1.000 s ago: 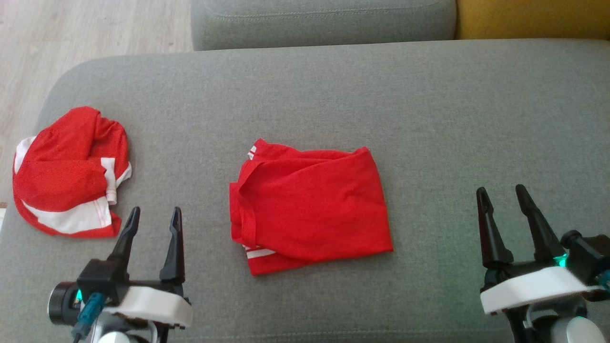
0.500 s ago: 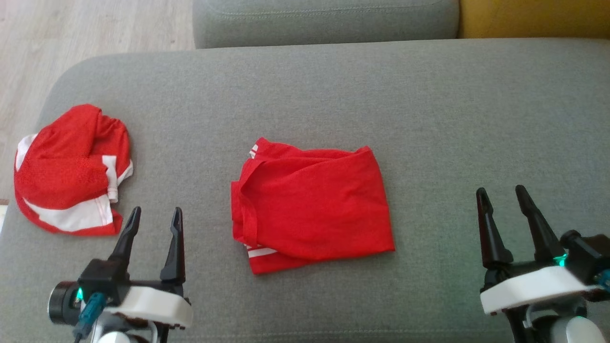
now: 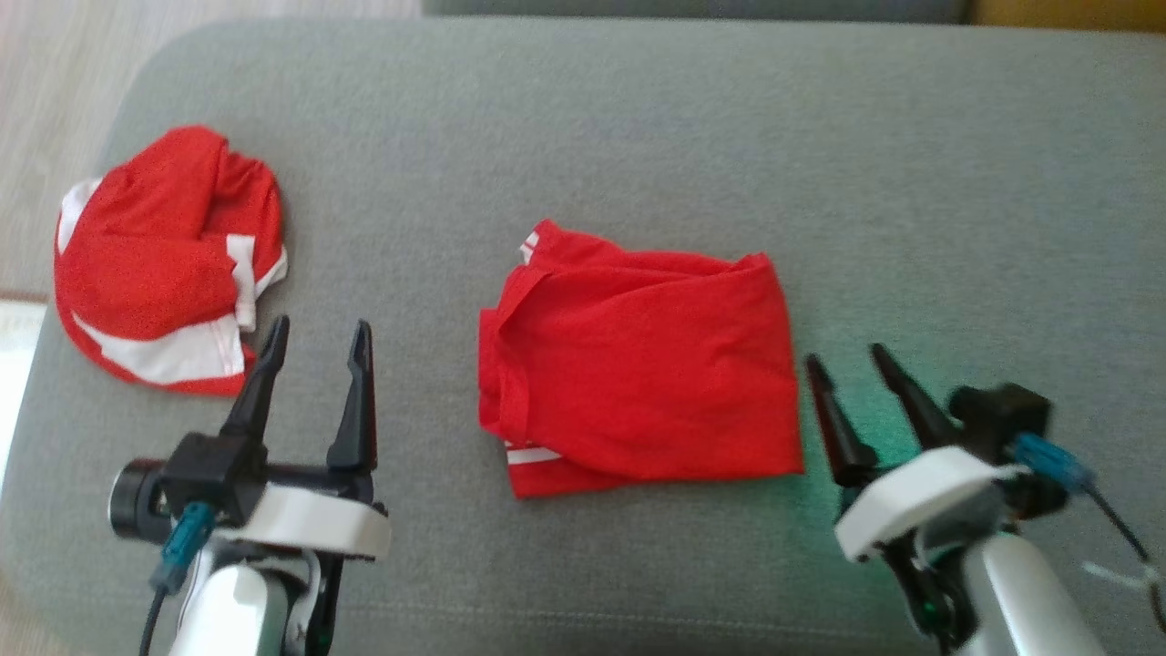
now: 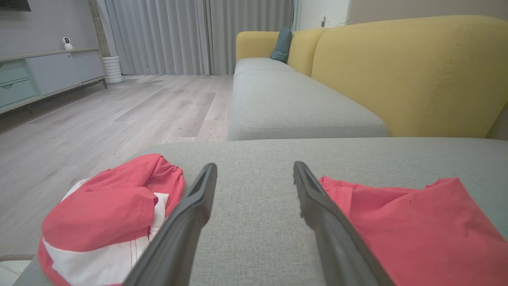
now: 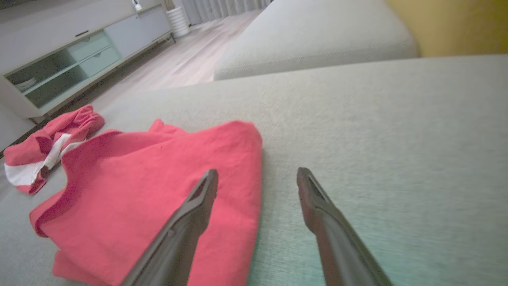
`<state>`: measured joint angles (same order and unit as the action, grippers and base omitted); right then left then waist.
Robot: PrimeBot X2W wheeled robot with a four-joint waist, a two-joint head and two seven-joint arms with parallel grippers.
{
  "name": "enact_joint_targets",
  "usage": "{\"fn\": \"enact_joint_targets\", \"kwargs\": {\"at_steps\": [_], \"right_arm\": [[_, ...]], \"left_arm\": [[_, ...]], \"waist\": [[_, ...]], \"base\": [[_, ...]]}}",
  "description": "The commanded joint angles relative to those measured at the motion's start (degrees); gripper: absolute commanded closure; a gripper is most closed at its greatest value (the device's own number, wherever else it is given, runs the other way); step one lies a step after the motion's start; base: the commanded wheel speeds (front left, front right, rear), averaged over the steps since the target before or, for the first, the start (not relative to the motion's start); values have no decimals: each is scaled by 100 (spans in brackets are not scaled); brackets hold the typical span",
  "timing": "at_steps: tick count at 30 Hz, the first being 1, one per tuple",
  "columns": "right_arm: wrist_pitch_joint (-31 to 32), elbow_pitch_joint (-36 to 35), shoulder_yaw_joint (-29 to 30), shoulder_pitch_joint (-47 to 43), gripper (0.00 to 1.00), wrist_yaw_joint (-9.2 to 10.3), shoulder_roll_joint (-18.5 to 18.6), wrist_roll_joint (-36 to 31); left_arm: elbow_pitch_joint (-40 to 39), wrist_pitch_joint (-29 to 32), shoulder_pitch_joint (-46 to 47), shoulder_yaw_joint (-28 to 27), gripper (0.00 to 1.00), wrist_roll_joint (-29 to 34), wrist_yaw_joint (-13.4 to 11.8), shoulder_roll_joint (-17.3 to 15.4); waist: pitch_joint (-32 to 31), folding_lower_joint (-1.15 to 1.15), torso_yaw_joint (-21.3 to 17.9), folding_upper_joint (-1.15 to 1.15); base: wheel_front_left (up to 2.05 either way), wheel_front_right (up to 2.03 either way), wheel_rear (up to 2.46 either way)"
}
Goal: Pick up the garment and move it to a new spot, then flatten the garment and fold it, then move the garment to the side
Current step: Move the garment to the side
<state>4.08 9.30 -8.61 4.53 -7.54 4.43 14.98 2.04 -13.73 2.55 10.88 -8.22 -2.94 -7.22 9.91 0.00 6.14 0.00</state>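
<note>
A red garment lies folded into a rough rectangle in the middle of the grey sofa seat, white stripes peeking out at its left corners. My right gripper is open, its fingers just off the garment's right edge. In the right wrist view the right gripper has its left finger over the red cloth and holds nothing. My left gripper is open and empty on bare cushion. In the left wrist view the left gripper sits between the folded garment and a crumpled one.
A crumpled red and white garment lies near the seat's left end, close to my left fingers. Past that end is wooden floor. A yellow backrest and a second grey seat lie beyond. Bare cushion stretches to the right.
The head camera has tilted down and shifted, so the whole scene sits higher. My right gripper has moved left, up to the folded garment's right edge. The left gripper has hardly moved.
</note>
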Motion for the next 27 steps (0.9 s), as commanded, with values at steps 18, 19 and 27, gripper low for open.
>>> {"fn": "enact_joint_targets", "kwargs": {"at_steps": [18,19,27], "right_arm": [[343,1805,-613,1124,100,5,-6,505],[313,1760,-637,1134,100,5,19,479],[231,1232,-874,1141,100,5,205,293]], "left_arm": [[-68,-125,556,-124,0,28,87,27],[-77,-125,548,-134,0,41,81,19],[-172,-126,440,-222,0,101,48,-65]], "waist": [[389,0,276,0],[389,0,243,0],[363,0,-327,0]], "base": [[0,0,0],[0,0,0],[0,0,0]]}}
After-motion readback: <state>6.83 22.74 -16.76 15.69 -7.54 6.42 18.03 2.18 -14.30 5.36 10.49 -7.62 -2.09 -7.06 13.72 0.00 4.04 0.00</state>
